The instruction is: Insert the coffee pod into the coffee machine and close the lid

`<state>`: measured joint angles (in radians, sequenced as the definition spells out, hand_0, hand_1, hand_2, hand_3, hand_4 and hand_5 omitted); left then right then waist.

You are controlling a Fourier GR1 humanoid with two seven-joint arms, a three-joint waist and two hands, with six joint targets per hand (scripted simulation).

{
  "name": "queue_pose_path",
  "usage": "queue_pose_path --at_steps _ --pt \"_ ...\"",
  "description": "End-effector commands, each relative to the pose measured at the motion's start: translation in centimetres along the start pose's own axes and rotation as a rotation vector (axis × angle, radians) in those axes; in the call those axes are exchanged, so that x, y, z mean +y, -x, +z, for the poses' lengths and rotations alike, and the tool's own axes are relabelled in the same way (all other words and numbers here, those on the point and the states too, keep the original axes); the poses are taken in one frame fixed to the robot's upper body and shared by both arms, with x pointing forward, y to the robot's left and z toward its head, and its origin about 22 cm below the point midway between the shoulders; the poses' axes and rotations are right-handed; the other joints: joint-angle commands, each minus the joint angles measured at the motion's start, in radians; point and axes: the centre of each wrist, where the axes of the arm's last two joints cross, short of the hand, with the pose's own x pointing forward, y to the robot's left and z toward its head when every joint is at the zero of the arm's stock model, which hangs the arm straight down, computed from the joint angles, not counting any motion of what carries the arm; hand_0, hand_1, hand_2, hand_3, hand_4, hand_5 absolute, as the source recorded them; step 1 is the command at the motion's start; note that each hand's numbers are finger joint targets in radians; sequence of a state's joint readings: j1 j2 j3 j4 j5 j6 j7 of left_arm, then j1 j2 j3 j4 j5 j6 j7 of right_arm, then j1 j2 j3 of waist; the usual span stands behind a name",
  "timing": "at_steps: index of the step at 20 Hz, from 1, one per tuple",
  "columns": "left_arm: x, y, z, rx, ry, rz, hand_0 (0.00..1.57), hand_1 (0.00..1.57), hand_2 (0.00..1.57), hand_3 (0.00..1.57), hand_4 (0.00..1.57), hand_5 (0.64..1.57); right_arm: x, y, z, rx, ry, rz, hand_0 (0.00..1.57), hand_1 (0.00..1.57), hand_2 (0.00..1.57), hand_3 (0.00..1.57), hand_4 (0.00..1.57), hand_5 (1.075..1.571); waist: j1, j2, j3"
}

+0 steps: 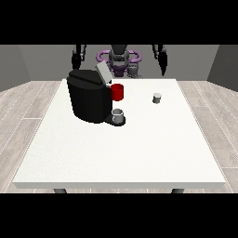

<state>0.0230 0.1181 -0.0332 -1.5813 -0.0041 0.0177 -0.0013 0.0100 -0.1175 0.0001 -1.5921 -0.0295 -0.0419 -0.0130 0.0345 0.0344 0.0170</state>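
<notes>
A black coffee machine stands on the left part of the white table, its grey lid tilted up and open. A red part sticks out at its front, and a grey cup sits on its drip base. The small grey coffee pod stands on the table to the right of the machine. The hand at the view's left hangs above the table's far edge, behind the machine. The hand at the view's right hangs at the far right, well behind the pod. Neither hand touches anything.
The robot's torso with purple rings is behind the table's far edge. Wooden floor surrounds the table. Bare white tabletop stretches in front of the machine and the pod.
</notes>
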Motion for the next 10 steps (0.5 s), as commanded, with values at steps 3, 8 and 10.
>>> queue_pose_path --at_steps 3,8,10 --pt "1.8 0.0 0.8 -0.041 0.112 -0.109 0.0 0.0 0.0 0.0 0.0 1.571 0.2 2.0 -0.1 0.06 0.015 -0.017 0.0 0.0 0.0 0.0 0.0 1.571 0.019 -0.031 -0.0169" --pt "4.4 -0.7 0.9 -0.14 0.255 -0.268 0.0 0.0 0.0 0.0 0.0 1.571 -0.8 1.9 0.5 0.008 0.142 0.124 0.0 0.0 0.0 0.0 0.0 1.571 -0.02 -0.051 -0.0177" --pt "5.8 -0.3 0.9 -0.133 0.247 -0.322 0.0 0.0 0.0 0.0 0.0 1.571 0.9 1.7 0.7 0.007 0.119 0.137 0.0 0.0 0.0 0.0 0.0 1.571 -0.031 -0.053 -0.0176"
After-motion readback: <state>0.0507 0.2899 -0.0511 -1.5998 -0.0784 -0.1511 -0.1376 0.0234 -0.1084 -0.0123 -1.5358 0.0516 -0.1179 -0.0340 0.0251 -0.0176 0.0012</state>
